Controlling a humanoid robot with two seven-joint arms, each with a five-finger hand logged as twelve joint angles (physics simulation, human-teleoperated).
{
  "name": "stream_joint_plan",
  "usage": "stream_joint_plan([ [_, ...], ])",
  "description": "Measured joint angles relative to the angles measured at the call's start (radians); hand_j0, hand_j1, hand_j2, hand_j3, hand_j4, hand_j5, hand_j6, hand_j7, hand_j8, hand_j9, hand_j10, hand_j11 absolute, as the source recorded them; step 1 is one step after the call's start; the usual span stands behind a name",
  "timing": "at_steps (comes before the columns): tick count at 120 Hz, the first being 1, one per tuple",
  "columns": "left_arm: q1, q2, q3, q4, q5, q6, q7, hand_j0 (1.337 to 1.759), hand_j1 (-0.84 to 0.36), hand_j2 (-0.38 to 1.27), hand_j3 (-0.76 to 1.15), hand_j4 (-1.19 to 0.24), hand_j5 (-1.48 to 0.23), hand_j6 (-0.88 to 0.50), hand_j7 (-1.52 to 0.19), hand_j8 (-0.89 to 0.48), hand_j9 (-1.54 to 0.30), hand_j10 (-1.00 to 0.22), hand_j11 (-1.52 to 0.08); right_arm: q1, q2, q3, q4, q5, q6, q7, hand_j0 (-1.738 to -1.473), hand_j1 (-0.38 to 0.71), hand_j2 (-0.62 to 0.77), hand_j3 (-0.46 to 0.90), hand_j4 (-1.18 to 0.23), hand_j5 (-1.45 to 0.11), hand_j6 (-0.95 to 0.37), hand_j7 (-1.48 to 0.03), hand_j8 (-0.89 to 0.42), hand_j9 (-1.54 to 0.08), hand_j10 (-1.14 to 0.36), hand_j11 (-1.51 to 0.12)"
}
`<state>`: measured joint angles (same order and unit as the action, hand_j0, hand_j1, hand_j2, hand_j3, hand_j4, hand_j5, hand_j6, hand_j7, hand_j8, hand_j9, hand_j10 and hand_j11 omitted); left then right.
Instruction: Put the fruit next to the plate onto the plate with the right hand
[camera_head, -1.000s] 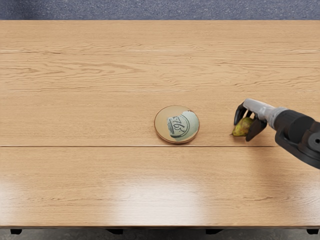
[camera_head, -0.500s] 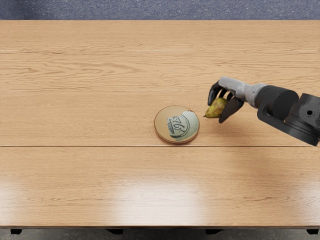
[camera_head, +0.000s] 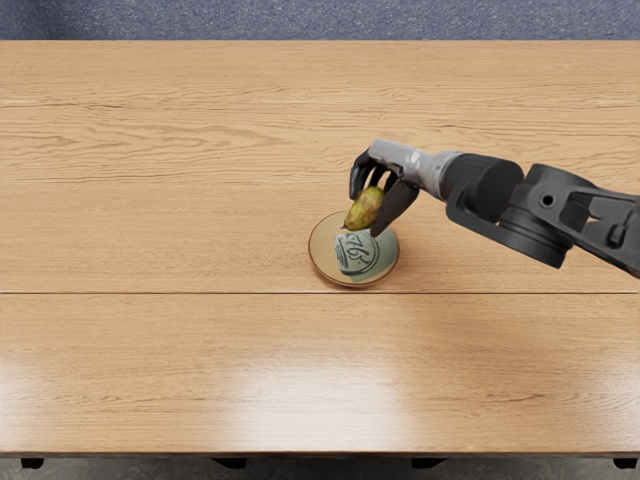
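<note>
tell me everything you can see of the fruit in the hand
The small yellow-green, oblong fruit has mottled, slightly brownish skin. It is tilted, lower end down-left, gripped between the dark fingers of the right hand. It hangs over the upper edge of the round tan plate; contact with it cannot be told.

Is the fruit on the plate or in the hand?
In the right hand: its fingers wrap the fruit above the plate.
</note>
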<state>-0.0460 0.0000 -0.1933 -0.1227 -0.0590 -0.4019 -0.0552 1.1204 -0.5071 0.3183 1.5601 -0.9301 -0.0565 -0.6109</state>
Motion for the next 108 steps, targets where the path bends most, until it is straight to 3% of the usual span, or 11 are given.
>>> stream_joint_plan([
  [10, 0.0, 0.0, 0.0, 0.0, 0.0, 0.0, 0.0, 1.658, 0.33, 0.0, 0.0, -0.01, -0.02, -0.01, -0.02, -0.01, -0.02, -0.01, -0.02, 0.013, 0.038, -0.004, -0.03, 0.0, 0.002, 0.0, -1.653, 0.19, 0.24, 0.0, -0.79, -1.17, -0.49, -1.09, -0.37, -1.16, -0.57, -1.18],
  [11, 0.0, 0.0, 0.0, 0.0, 0.0, 0.0, 0.0, 1.658, 0.33, 0.0, 0.0, -0.01, -0.02, -0.01, -0.02, -0.01, -0.02, -0.01, -0.02, 0.014, 0.042, -0.005, -0.032, 0.0, 0.002, 0.0, -1.653, 0.18, 0.19, 0.0, -0.79, -1.17, -0.49, -1.09, -0.37, -1.16, -0.56, -1.17],
  [21, 0.0, 0.0, 0.0, 0.0, 0.0, 0.0, 0.0, 1.658, 0.33, 0.0, 0.0, -0.01, -0.02, -0.01, -0.02, -0.01, -0.02, -0.01, -0.02, 0.02, 0.064, -0.008, -0.047, 0.002, 0.003, -0.001, -1.653, 0.22, 0.34, 0.0, -0.8, -1.17, -0.51, -1.09, -0.39, -1.16, -0.58, -1.16],
  [34, 0.001, 0.0, 0.0, 0.0, 0.0, 0.0, 0.0, 1.658, 0.33, 0.0, 0.0, -0.01, -0.02, -0.01, -0.02, -0.01, -0.02, -0.01, -0.02, 0.02, 0.077, -0.009, -0.055, 0.005, 0.002, 0.0, -1.653, 0.25, 0.4, 0.0, -0.8, -1.18, -0.49, -1.09, -0.37, -1.17, -0.56, -1.16],
  [50, 0.001, 0.0, 0.0, 0.0, 0.0, 0.0, 0.0, 1.658, 0.33, 0.0, 0.0, -0.01, -0.02, -0.01, -0.02, -0.01, -0.02, -0.01, -0.02, 0.018, 0.085, -0.01, -0.055, -0.002, -0.021, 0.0, -1.655, -0.01, 0.22, 0.0, -0.44, -0.65, -0.28, -0.6, -0.21, -0.64, -0.32, -0.64],
  [64, 0.001, 0.0, 0.0, 0.0, 0.0, 0.0, 0.0, 1.658, 0.33, 0.0, 0.0, -0.01, -0.02, -0.01, -0.02, -0.01, -0.02, -0.01, -0.02, 0.02, 0.086, -0.01, -0.053, 0.003, -0.019, 0.0, -1.657, -0.16, 0.12, 0.0, -0.25, -0.37, -0.16, -0.34, -0.12, -0.36, -0.18, -0.36],
  [90, 0.003, 0.0, 0.0, 0.0, 0.0, 0.0, 0.0, 1.658, 0.33, 0.0, 0.0, -0.01, -0.02, -0.01, -0.02, -0.01, -0.02, -0.01, -0.02, 0.014, 0.045, 0.03, -0.001, 0.11, -0.038, 0.0, -1.658, -0.28, 0.04, 0.0, -0.09, -0.13, -0.06, -0.12, -0.04, -0.13, -0.06, -0.12],
  [108, 0.003, 0.0, 0.0, 0.0, 0.0, 0.0, 0.0, 1.658, 0.33, 0.0, 0.0, -0.01, -0.02, -0.01, -0.02, -0.01, -0.02, -0.01, -0.02, 0.014, -0.01, 0.1, 0.062, 0.352, -0.03, 0.0, -1.658, -0.32, 0.02, 0.0, -0.04, -0.06, -0.03, -0.06, -0.02, -0.06, -0.03, -0.06],
])
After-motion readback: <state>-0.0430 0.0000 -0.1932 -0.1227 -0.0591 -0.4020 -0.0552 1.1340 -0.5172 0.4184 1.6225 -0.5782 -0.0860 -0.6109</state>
